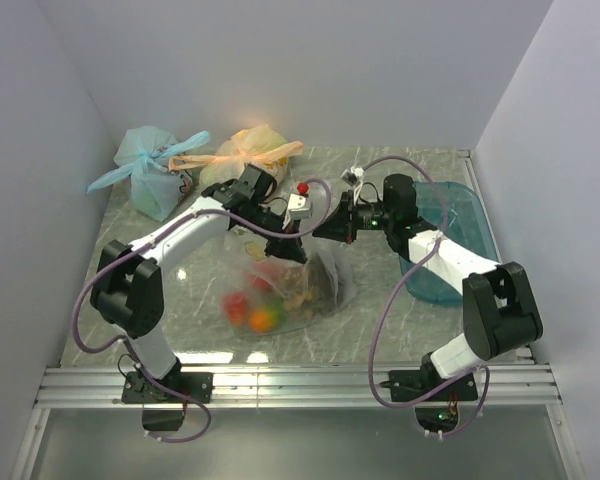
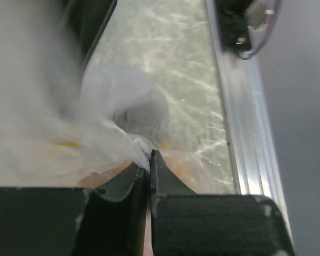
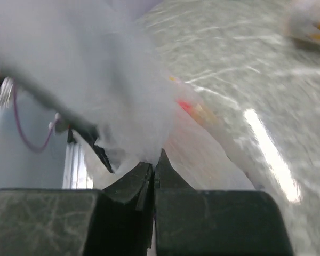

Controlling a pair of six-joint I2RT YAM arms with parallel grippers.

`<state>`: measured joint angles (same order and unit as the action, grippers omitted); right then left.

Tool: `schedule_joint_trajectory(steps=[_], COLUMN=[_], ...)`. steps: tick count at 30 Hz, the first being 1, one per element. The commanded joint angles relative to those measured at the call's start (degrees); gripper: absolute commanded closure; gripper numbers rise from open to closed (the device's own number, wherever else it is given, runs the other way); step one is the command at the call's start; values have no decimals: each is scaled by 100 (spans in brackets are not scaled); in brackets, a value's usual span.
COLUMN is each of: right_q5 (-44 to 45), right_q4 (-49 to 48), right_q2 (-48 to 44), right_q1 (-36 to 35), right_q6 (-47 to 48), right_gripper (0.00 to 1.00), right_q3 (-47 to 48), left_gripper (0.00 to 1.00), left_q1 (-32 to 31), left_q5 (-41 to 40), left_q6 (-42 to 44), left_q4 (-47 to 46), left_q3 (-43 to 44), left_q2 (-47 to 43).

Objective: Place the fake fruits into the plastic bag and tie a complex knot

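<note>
The clear plastic bag lies at mid-table with red, orange and yellow-green fake fruits inside. My left gripper is shut on a fold of the bag's upper plastic, with its tips pinching it. My right gripper is shut on the bag's plastic from the right, with its tips closed on it. The two grippers are close together above the bag. No knot shows on the clear bag.
A tied light blue bag and a tied orange-yellow bag stand at the back left. A teal bin stands at the right, under my right arm. An aluminium rail runs along the near edge.
</note>
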<state>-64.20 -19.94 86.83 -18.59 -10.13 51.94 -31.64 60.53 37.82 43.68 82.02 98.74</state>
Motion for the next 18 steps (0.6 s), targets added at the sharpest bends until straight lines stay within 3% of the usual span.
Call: schedule_joint_trajectory(steps=[1,3,6,9,12,14,15,18], right_q5=[1382,2317,3164,3597,3346,2529,2344,1904], right_q4=[586,1452,1939,2310,2259,2004,1768,1319], right_q2=[-254,-280,-350,-281,-254,-428,-525,-974], right_q1=[40,-4,-66,-171,-154,-58,-48,13], right_q6=[-735,-850,-1096,-1175,-1289,-1264,-1107,-624], right_gripper=[100,100,100,100,100,99,92,44], right_q3=[96,167,62,79,53,-70,-122,-438], left_gripper=[91,93,94,95,94,94,93,92], left_q1=[44,53,35,44,35,44,35,44], left_q5=[-515,-884,-1175,-1219,-1045,-904,-729,-500], left_q6=[-811,-1021,-1268,-1505,-1576,-1550,-1498,-1314], left_q4=[-1298,-1940,-2697,-3206,-3427,-3463,-3437,-3323], left_q3=[-615,-1186,-1872,-2233,-2348,-2357,-2340,-2269], left_q2=[-662,-960,-1172,-1112,-980,-953,-962,-1032])
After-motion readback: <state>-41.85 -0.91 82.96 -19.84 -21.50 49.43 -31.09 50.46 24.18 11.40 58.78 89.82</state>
